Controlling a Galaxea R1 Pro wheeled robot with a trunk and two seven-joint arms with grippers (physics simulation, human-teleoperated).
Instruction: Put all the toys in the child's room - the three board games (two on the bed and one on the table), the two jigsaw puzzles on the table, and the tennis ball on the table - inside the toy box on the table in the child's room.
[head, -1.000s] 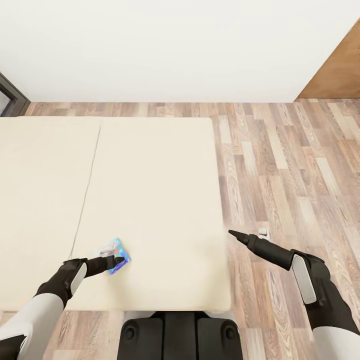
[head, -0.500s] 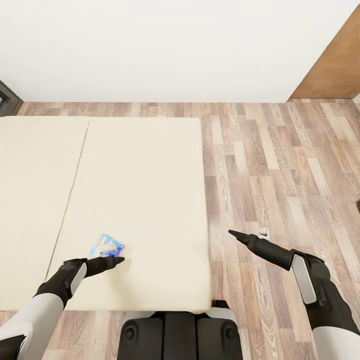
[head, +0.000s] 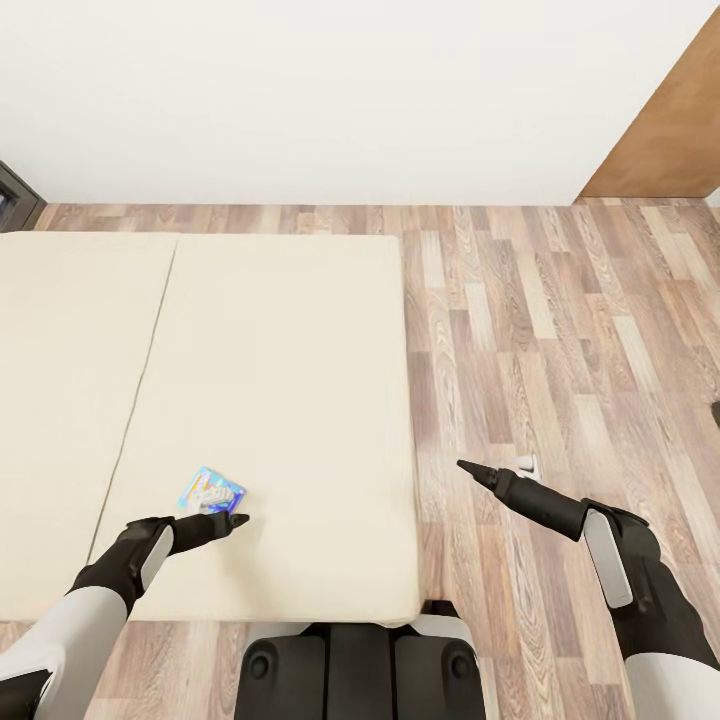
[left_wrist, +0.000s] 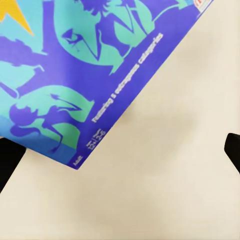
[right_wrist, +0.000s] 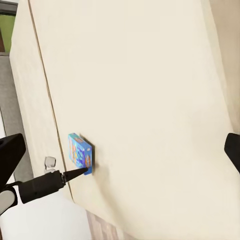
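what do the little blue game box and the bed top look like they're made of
The blue game box looks like printed cardboard, smooth and slightly glossy: crisp purple and turquoise artwork and small lettering show in the left wrist view. The bed top looks like matte beige fabric or foam; one seam runs along it, without visible weave, so that's a guess.

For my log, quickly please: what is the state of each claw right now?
Left claw: open, empty, beside the small blue cardboard game box.
Right claw: open, empty, over the floor.
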